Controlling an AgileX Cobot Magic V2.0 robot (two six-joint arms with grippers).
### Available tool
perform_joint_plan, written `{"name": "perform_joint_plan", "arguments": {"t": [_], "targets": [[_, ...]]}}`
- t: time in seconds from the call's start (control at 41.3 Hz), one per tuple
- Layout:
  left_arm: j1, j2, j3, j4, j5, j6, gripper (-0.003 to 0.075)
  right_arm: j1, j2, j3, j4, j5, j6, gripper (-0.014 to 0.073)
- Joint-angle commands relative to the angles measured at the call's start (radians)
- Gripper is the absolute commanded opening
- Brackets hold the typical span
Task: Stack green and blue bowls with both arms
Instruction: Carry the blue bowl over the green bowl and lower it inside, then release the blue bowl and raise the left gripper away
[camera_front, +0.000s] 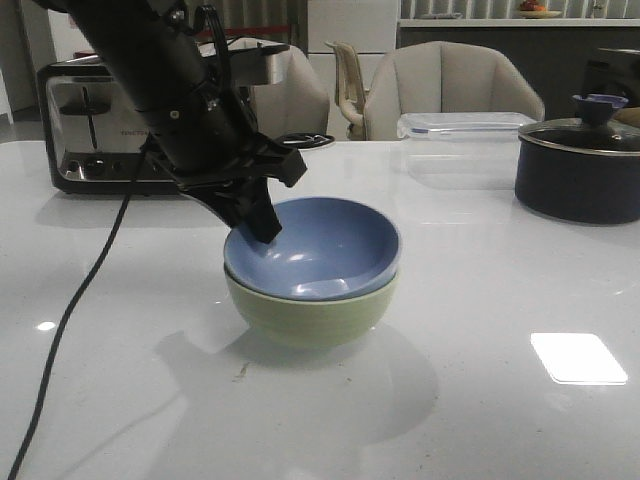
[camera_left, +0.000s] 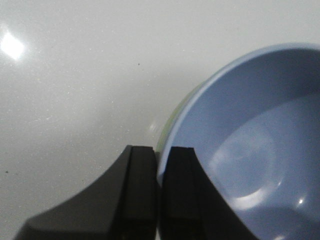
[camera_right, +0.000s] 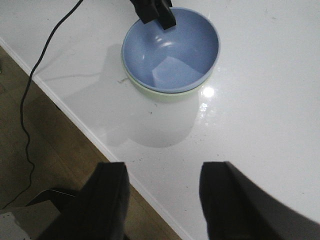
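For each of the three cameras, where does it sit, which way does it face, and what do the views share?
Front: looks forward across the table at the blue bowl nested in the green bowl; left arm shows.
Left wrist: close over the blue bowl's rim; left pincer nips it.
Right wrist: high above the table edge, looking down; right pincer open, empty.
Shared: all three show both bowls.

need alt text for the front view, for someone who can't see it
A dusty blue shiny bowl sits nested inside a pale sage green bowl on a glossy white table, with the black left gripper pinching the blue bowl's left rim. A chrome toaster and a dark lidded pot stand behind.
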Motion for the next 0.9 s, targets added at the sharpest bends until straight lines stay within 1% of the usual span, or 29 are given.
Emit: {"name": "perform_joint_plan", "arguments": {"t": [0.0,0.073,0.169,0.242,0.29,0.435,0.581,0.726,0.871], "targets": [[-0.006,-0.055,-0.042,-0.026,-0.018,-0.001,0.0116,-0.001,-0.008,-0.026,0.003,-0.053,-0.008,0.0443],[-0.006,-0.055,-0.057,-0.027,0.031,-0.001,0.0199,-0.001,-0.008,-0.026,0.003,-0.053,-0.008,0.0443],[-0.006,-0.059,-0.077,-0.027,0.090,-0.001,0.0375,-0.001,-0.008,-0.026,0.003,-0.053,-0.008,0.0443],[-0.006,-0.071,-0.092,-0.028,0.133,-0.001,0.0452,-0.001,-0.008,-0.026,0.003,-0.053,-0.008,0.0443],[-0.006,-0.089,-0.094,-0.031,0.154,-0.001,0.0463,-0.001,-0.008,-0.026,0.003,-0.053,-0.008,0.0443],[-0.006,-0.186,-0.092,-0.032,0.214,-0.001,0.0457,-0.001,-0.008,-0.026,0.003,-0.053,-0.008,0.0443],[-0.010,-0.335,-0.063,-0.032,0.221,-0.001,0.0457,-0.001,-0.008,-0.026,0.003,-0.048,-0.008,0.0443],[-0.030,-0.493,0.030,-0.030,0.199,0.006,0.0457,-0.001,-0.008,-0.026,0.003,-0.047,-0.008,0.0443],[-0.063,-0.654,0.166,-0.028,0.173,0.010,0.0457,-0.001,-0.008,-0.026,0.003,-0.047,-0.008,0.0443]]}}
